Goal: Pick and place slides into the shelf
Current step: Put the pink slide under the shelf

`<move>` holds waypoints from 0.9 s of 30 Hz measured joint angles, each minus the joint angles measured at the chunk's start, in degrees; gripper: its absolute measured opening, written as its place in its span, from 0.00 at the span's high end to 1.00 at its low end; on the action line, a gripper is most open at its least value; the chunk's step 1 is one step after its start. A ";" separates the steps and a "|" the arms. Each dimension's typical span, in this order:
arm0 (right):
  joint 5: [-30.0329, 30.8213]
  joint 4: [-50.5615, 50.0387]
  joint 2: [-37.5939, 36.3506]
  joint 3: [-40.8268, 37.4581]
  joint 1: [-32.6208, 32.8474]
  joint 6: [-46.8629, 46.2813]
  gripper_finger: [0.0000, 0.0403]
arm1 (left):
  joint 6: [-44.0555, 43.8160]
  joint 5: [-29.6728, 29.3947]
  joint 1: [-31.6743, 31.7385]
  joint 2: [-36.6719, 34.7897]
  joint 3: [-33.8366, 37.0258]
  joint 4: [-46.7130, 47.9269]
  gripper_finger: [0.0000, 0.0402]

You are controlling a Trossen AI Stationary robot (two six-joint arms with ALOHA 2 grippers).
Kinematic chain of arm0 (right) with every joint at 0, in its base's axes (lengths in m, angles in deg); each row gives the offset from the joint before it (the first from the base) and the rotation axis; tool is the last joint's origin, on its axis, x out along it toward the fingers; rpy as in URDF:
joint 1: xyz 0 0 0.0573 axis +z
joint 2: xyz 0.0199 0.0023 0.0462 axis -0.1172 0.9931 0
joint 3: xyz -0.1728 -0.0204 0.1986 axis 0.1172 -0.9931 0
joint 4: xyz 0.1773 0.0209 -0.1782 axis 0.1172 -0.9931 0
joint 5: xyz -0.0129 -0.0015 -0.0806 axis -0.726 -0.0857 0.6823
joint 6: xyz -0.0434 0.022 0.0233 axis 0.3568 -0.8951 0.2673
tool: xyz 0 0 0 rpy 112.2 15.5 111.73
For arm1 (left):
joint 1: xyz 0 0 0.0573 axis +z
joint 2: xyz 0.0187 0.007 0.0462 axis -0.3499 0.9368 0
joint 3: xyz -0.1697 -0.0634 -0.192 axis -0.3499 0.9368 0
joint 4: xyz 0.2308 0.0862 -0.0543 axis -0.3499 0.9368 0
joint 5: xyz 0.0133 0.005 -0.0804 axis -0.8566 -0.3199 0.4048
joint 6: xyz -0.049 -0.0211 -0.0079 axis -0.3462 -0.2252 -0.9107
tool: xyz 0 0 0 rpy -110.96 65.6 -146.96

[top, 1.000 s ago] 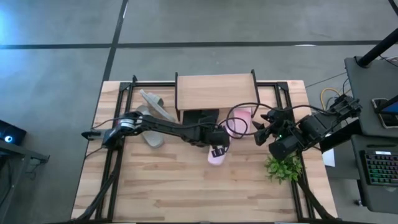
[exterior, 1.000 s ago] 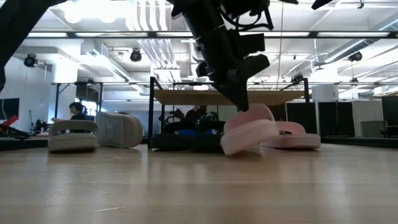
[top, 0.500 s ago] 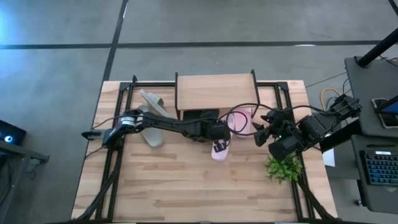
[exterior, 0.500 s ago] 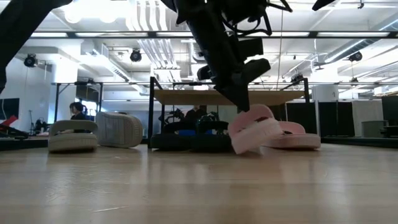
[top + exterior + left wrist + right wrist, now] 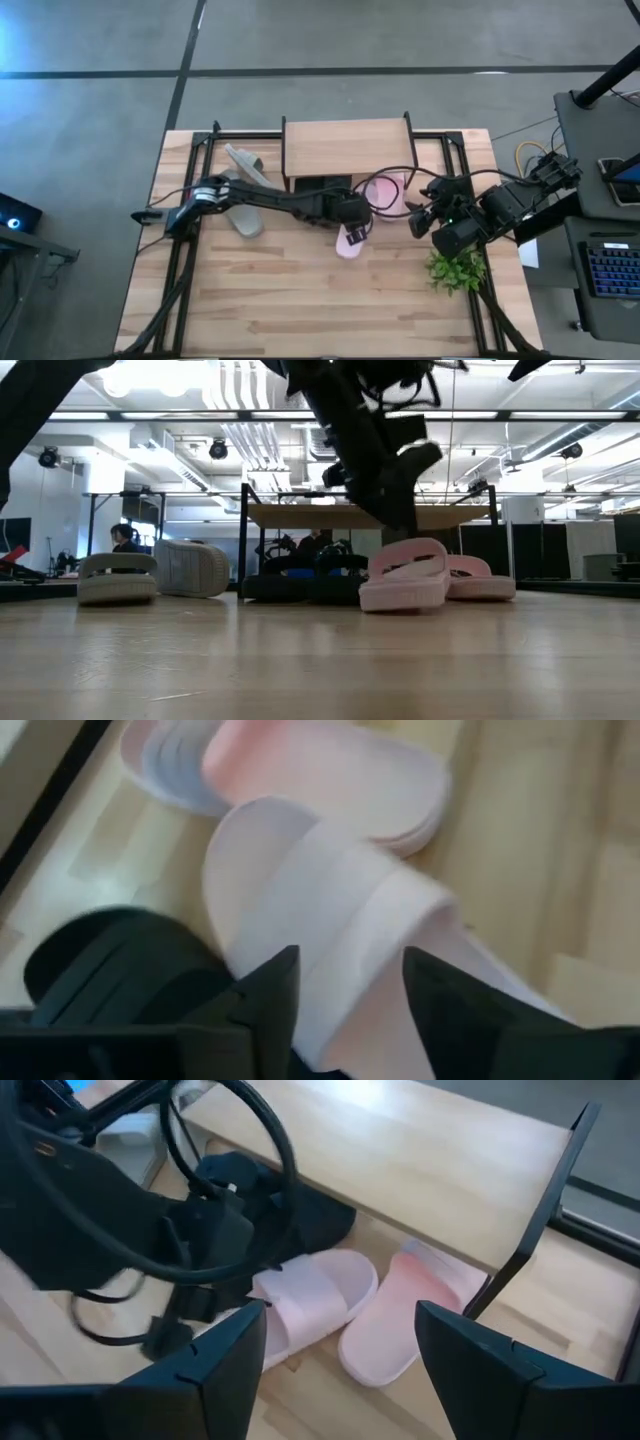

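A pale pink slide [image 5: 349,242] lies flat on its sole in front of the shelf [image 5: 347,146], and shows in the low view as the pink slide [image 5: 405,575]. My left gripper [image 5: 352,224] stands open just above it, one finger on each side of the wide strap [image 5: 340,920]. The second pink slide [image 5: 386,193] lies beside the shelf's right legs. Two black slides [image 5: 320,188] sit under the shelf. Two grey slides [image 5: 245,190] lie at the left. My right gripper [image 5: 424,216] waits open to the right, with nothing between its fingers. My left gripper comes from above with its fingers [image 5: 262,992] astride the pink slide's strap [image 5: 330,970]. I cannot tell whether they touch it. The slide rests level on the table on its sole.
A small green plant [image 5: 456,270] stands at the right, near my right arm. A black cable loop [image 5: 372,186] hangs over the second pink slide. The shelf's black legs [image 5: 243,540] frame the black slides. Bare wood lies along the near edge [image 5: 320,320].
My left gripper has opened and let go of the pink slide after carrying it a little toward the shelf. The slide, which hung tilted with one end raised, now lies flat on the table.
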 joint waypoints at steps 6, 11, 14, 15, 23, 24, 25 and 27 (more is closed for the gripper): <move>-3.60 -0.08 0.00 0.00 0.01 2.06 0.40 | 1.92 -0.29 -1.58 -2.64 -1.05 1.03 0.48; -7.27 -0.13 1.31 -1.13 0.24 3.12 0.40 | 1.86 1.71 -4.42 -7.74 0.35 3.73 0.46; -11.19 0.50 3.59 -2.54 0.24 4.36 0.41 | 1.75 6.53 -6.65 -11.15 1.08 4.97 0.46; -12.91 1.25 4.89 -3.24 0.27 5.55 0.42 | 1.43 8.80 -7.41 -12.09 1.40 5.42 0.46; -17.07 8.28 17.39 -4.17 0.12 19.12 0.45 | -3.84 12.51 -14.72 -20.61 9.09 6.75 0.46; -17.96 10.14 18.39 -4.15 -0.34 20.89 0.46 | -5.99 12.50 -15.34 -21.66 10.99 7.01 0.46; -19.23 12.13 19.12 -4.18 -0.93 22.60 0.47 | -8.33 12.31 -16.06 -22.95 13.16 8.10 0.46; -21.14 16.95 20.27 -4.19 -2.11 25.54 0.52 | -13.91 11.89 -17.42 -25.30 17.77 7.73 0.46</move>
